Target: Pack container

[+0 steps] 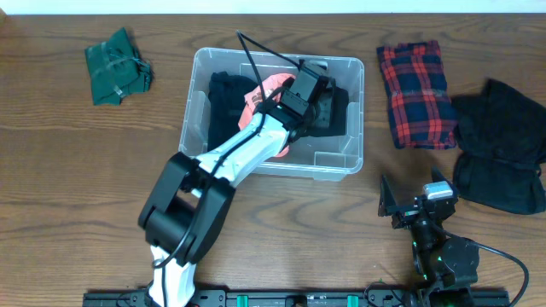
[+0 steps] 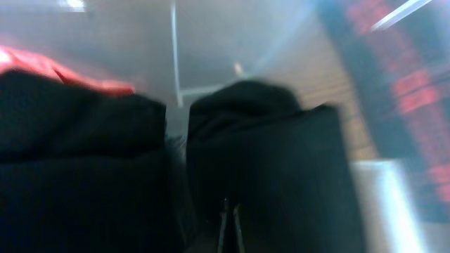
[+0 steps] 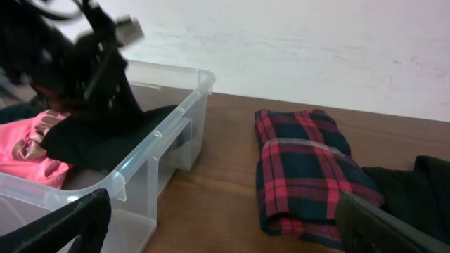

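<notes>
Container (image 1: 341,162) pretty much mid-desk (image 1: 68,170), a bit toward the far edge. Garments (image 1: 230,102) packed inside it side by side, left pincer (image 1: 314,85) down in among them near the far wall. Small folded cloth (image 1: 117,66) way off by the far left corner, well apart from the container. Folded shirt (image 1: 416,94) just right of the container. Heaped garment (image 1: 503,145) touching that shirt's right side, up against the right edge. Right pincer (image 1: 414,194) by the near edge, in front of the folded shirt.
</notes>
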Robot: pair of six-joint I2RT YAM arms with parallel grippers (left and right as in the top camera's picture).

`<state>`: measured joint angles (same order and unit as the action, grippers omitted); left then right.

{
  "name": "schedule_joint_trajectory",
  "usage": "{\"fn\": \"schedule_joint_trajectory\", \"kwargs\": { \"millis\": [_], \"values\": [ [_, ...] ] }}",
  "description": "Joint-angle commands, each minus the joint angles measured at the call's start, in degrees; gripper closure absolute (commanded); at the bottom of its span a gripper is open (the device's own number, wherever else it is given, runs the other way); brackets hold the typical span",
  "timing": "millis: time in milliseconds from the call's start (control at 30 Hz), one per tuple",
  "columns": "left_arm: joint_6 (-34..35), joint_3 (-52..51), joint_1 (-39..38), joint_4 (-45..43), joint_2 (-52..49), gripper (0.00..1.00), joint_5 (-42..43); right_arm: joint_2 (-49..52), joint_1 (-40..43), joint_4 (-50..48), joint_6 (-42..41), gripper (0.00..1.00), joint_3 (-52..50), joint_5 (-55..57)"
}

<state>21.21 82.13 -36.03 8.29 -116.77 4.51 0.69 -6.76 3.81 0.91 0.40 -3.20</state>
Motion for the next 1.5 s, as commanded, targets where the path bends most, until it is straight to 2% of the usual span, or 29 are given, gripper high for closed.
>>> {"fn": "schedule_joint_trajectory", "kwargs": {
  "millis": [0,267,500,667,867,1000,1200,1467],
  "values": [
    [0.52,0.72,0.00,-0.17,-2.95,0.94,0.63,-0.31,-0.44,0.20,0.90,0.01,-0.09,-0.02],
    [0.48,0.74,0.11,-0.61,-5.09,0.94,0.61,-0.31,-0.44,0.20,0.90,0.01,-0.09,-0.02],
    [0.13,1.16,0.13,-1.14,1.05,0.94,0.59,-0.31,-0.44,0.20,0.90,0.01,-0.09,-0.02],
    [-3.61,1.16,0.11,0.31,5.40,0.94,0.50,-0.31,-0.44,0.20,0.90,0.01,-0.09,-0.02],
    [-3.58,1.03,0.15,6.21,5.86,0.94,-7.54,-0.31,-0.44,0.20,0.90,0.01,-0.09,-0.02],
    [-3.58,0.17,0.35,9.68,5.44,0.94,-8.70,-0.31,-0.44,0.20,0.90,0.01,-0.09,-0.02],
    [-3.61,-2.99,0.39,10.08,3.98,0.94,-13.20,-0.31,-0.44,0.20,0.90,0.01,-0.09,-0.02],
    [-3.56,-2.80,0.48,9.20,1.75,0.94,-13.09,-0.31,-0.44,0.20,0.90,0.01,-0.09,-0.02]
  ]
}}
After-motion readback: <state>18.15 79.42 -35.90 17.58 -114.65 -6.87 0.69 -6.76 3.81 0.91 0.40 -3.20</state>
